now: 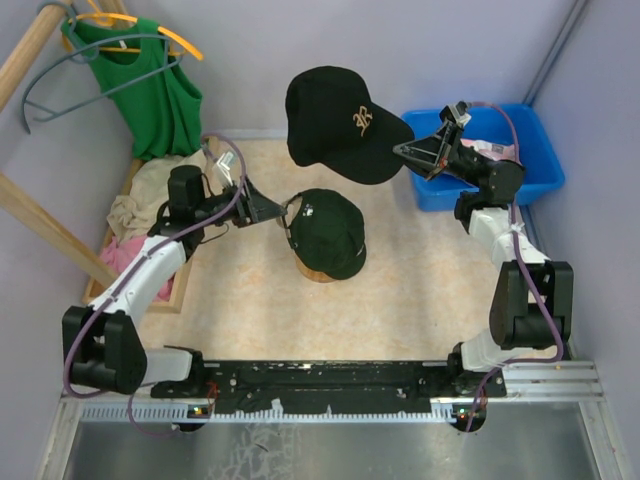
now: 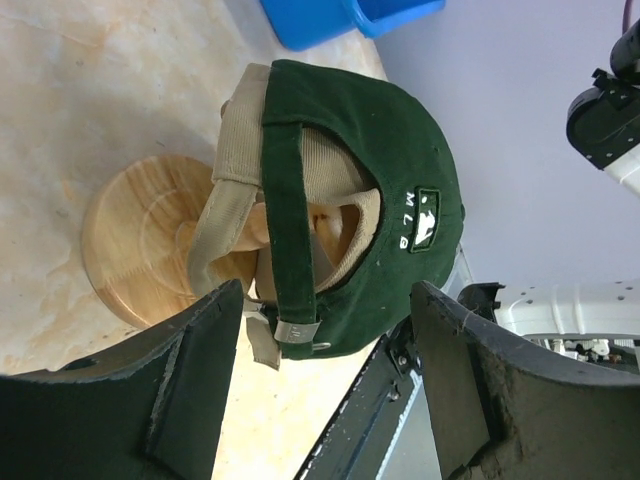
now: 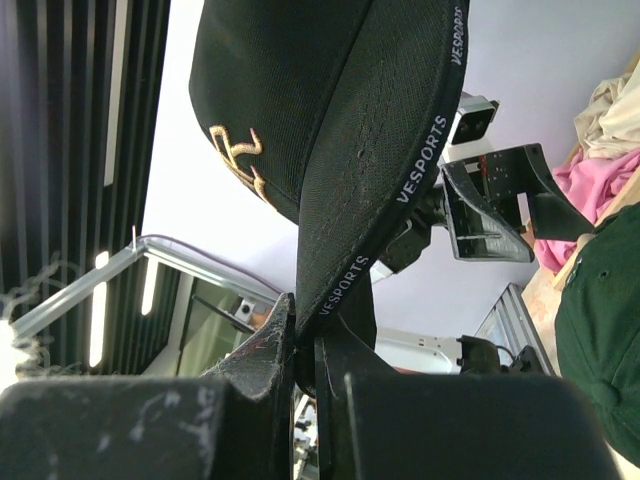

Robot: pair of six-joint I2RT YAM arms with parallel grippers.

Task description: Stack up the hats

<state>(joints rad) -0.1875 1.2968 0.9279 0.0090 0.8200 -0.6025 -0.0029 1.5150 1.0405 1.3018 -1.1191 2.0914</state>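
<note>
Pinching the stiff brim, your right hand (image 1: 408, 150) holds the black cap (image 1: 335, 115) aloft near the green cap (image 1: 328, 228) on its stand (image 2: 140, 240). The crown likely flops, so steer by the brim. Your left hand (image 1: 275, 208) gapes empty.

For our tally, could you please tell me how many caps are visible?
3: black cap in the right pincer, green cap on the stand, tan cap under it. More may be hidden.
</note>
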